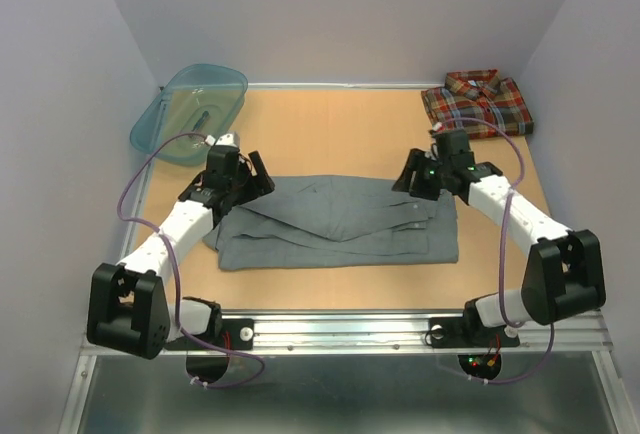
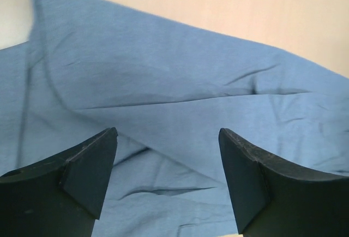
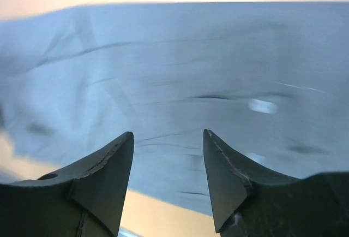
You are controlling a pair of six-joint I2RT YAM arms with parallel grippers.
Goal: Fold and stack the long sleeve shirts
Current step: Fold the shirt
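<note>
Plaid shirt (image 1: 477, 102) sits folded at the far right tabletop (image 1: 330, 124) corner, grey shirt (image 1: 340, 222) lies half-folded mid-tabletop under left tool (image 1: 255, 176) and right tool (image 1: 415, 176), both open, empty; final fold and stacking probably remain.

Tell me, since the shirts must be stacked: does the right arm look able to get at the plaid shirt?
Probably yes: the plaid shirt lies just beyond the right hand, nothing between them, and the hand is open and empty.
</note>
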